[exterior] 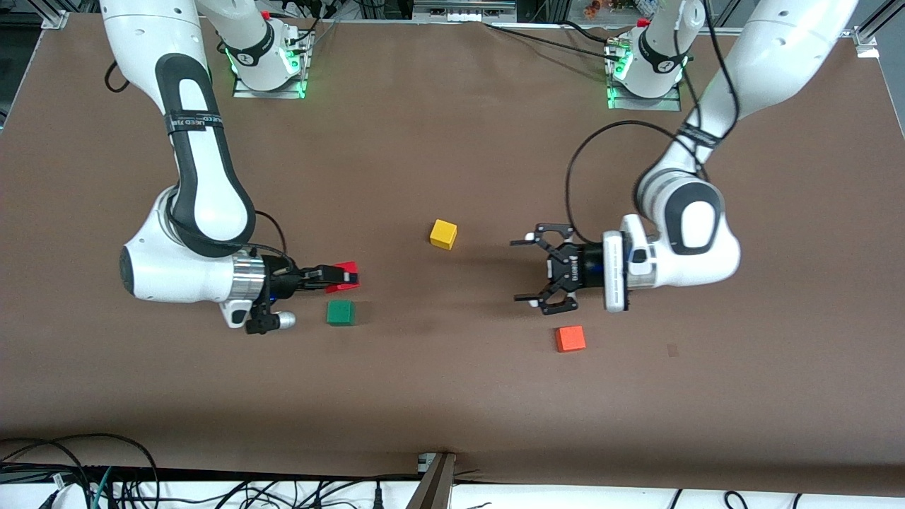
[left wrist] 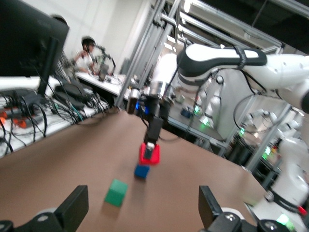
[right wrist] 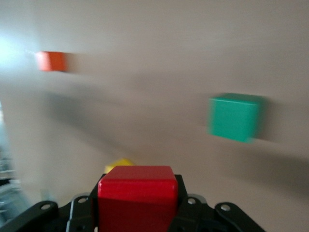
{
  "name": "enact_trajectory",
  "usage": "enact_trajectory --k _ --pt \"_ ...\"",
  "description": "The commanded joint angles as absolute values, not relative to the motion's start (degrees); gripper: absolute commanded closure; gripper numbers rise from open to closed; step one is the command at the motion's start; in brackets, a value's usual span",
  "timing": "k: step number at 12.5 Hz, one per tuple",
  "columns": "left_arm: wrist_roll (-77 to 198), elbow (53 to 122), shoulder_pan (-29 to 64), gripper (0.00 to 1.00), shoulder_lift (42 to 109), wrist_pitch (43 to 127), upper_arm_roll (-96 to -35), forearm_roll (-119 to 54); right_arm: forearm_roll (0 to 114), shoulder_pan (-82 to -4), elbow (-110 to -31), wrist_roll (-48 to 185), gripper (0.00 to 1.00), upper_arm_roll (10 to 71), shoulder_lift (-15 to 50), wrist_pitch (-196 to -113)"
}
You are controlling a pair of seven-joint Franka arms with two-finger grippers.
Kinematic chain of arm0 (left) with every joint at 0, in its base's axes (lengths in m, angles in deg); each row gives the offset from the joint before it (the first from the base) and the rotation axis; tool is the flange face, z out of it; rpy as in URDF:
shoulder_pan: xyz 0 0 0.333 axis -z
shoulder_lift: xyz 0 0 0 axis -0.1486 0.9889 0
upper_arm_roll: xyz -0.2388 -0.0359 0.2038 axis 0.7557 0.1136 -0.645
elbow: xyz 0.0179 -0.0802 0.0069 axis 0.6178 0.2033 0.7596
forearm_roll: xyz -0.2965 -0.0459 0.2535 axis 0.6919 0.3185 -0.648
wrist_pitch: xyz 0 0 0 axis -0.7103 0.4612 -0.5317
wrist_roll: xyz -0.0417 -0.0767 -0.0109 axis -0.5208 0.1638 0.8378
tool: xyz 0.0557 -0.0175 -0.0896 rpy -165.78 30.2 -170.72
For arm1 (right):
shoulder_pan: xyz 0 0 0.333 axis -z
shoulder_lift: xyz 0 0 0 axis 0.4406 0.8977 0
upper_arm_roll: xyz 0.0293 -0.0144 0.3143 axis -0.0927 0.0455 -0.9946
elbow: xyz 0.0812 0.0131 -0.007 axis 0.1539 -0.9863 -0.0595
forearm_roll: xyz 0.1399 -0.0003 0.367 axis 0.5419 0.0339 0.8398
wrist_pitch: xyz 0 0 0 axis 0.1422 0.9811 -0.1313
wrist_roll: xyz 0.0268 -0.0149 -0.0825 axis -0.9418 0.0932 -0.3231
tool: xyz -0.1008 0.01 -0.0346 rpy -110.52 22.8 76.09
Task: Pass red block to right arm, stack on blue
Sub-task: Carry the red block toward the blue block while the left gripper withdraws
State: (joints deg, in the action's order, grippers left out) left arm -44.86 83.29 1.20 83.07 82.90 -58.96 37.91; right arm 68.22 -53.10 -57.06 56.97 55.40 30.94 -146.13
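Across the brown table [exterior: 452, 396] the right arm [exterior: 201, 212] reached out high toward its own end, its right gripper [exterior: 338, 277] clamped on the red block [exterior: 346, 274] and holding it well above the table, not yet over the blue cube [left wrist: 141, 171], which showed only in the left wrist view, beyond the red one. Toward the other end the left gripper [exterior: 541, 272] hovered with its fingers [exterior: 527, 242] spread wide and nothing between them. Four cubes lay apart on the table: the green cube [exterior: 340, 312] just beside the right gripper and nearer the camera, the yellow cube [exterior: 443, 234] midway between the grippers, and the orange cube [exterior: 570, 338] near the left gripper.
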Motion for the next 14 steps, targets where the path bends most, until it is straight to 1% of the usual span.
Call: enact_trajectory --k 1,3,5,8,9,12,14 --pt "-36.99 84.36 -2.25 0.00 79.55 77.25 -58.85 27.88 53.22 -53.91 -57.38 57.10 1.00 57.65 29.23 -147.85" --pt "-28.92 84.36 -5.15 0.00 76.57 71.80 -58.94 17.53 45.28 -54.00 -58.08 57.28 1.00 58.18 28.79 -149.18" --pt "-21.10 84.36 -7.44 0.00 73.31 65.56 -59.12 9.42 41.23 -54.53 -60.09 58.32 1.00 60.02 28.79 -150.93" --pt "-8.44 83.83 -9.47 0.00 69.97 58.17 -59.12 -5.69 36.73 -57.07 -64.05 62.28 1.00 61.69 26.60 -153.92" --pt "-4.31 83.66 -9.56 0.00 69.44 55.63 -59.38 -8.86 36.72 -57.52 -66.50 62.46 1.00 61.78 25.46 -156.19" --pt "4.93 81.38 -9.82 0.00 67.06 49.38 -59.56 -20.46 36.46 -58.48 -78.00 62.38 1.00 61.79 21.41 -169.53" --pt "13.26 75.95 -9.74 0.00 66.62 43.24 -59.64 -27.23 36.46 -58.84 -82.59 61.94 1.00 61.87 19.74 -174.91"
